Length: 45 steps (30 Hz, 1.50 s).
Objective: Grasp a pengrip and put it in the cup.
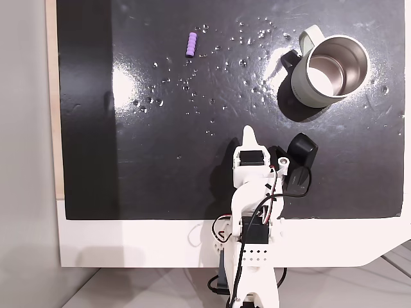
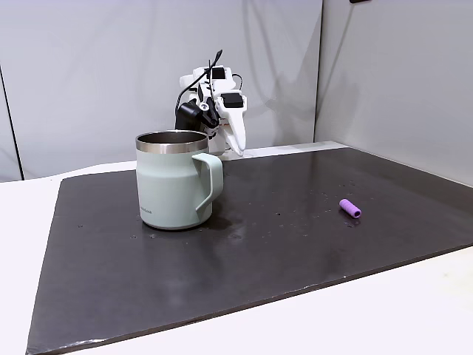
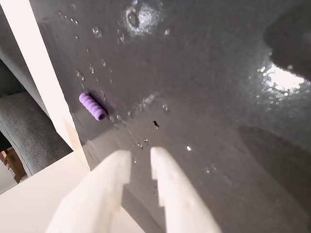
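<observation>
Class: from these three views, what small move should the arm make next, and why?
Probably reach toward the pengrip. The gripper holds nothing, its tips a narrow gap apart and well short of the pengrip, which lies on the black mat, apart from the cup.

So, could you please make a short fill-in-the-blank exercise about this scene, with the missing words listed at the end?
1. The pengrip lying on the dark mat is ____ in colour.
2. The cup stands ____ on the mat.
3. The inside of the cup holds ____.
4. In the wrist view, the claw grips ____.

Missing words: purple; upright; nothing; nothing
</observation>
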### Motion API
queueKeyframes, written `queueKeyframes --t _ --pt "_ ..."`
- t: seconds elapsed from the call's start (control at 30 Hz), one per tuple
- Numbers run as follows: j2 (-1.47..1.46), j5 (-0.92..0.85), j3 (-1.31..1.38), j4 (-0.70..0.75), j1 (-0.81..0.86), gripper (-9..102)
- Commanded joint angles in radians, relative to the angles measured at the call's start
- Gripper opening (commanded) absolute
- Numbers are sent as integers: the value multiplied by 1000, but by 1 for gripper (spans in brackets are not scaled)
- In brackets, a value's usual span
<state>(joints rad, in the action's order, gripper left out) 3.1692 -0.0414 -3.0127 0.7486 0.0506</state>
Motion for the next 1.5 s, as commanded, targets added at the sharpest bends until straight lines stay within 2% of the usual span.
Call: queueKeyframes --t 0.0,0.3,0.5,0.83,1.07,1.47 --pt "9 -25 8 -5 -18 0" --pt "9 -26 11 -2 -17 0" --pt "-3 -78 181 95 -64 0" --pt "-537 -183 808 241 -186 0" --pt "-954 -284 1296 411 -268 0" --pt "-1509 -492 1956 695 -336 0"
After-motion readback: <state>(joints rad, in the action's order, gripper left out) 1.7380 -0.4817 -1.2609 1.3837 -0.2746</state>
